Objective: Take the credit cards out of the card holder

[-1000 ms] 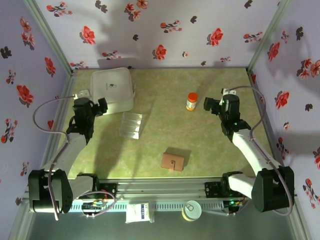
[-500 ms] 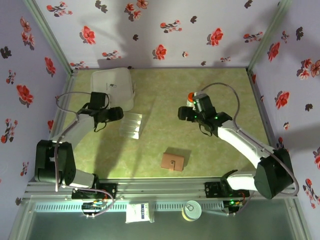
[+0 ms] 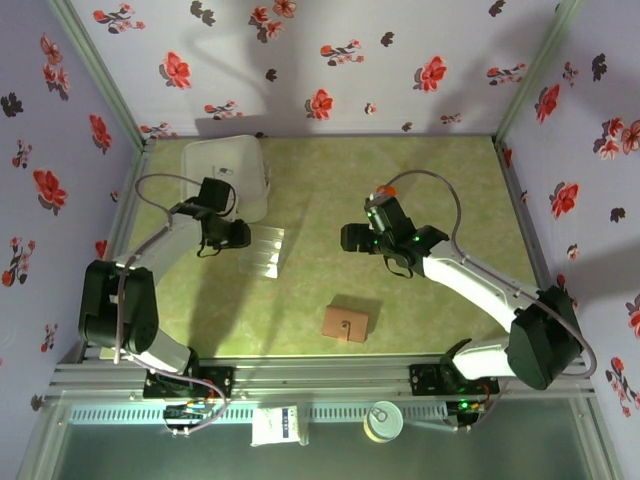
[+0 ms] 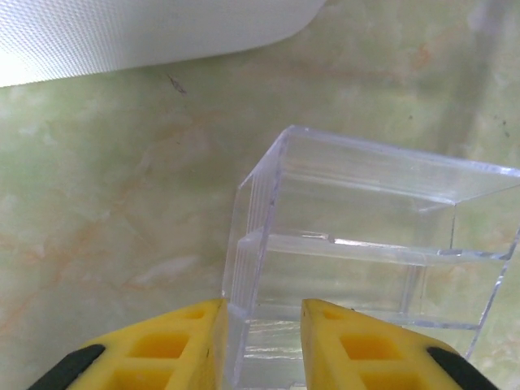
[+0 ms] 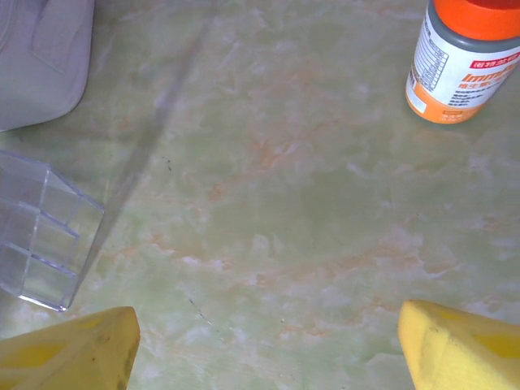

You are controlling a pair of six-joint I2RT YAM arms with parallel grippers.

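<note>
A white box [image 3: 225,175] sits in the far left corner of the worktop [image 3: 300,180]. Just beside its near edge is the left claw [image 3: 240,237], pointing right at a clear plastic rack [image 3: 262,250]. In the left wrist view its yellow fingers [image 4: 162,353] stand close together on either side of the rack's corner wall. The left finger seems to touch the plastic and a narrow gap shows beside the right one, so I cannot tell whether the claw is clenched on the rack.

The card holder [image 3: 345,323] lies folded shut near the near edge, a little right of the middle. Its brown outside with the small clasp mark faces up, and it is well apart from both claws.

The right claw [image 3: 350,238] hangs over the middle of the worktop, released. Its fingers [image 5: 65,349] are spread wide with bare green surface between them. A pill bottle [image 5: 463,65] with an orange cap stands to its right, towards the far edge.
</note>
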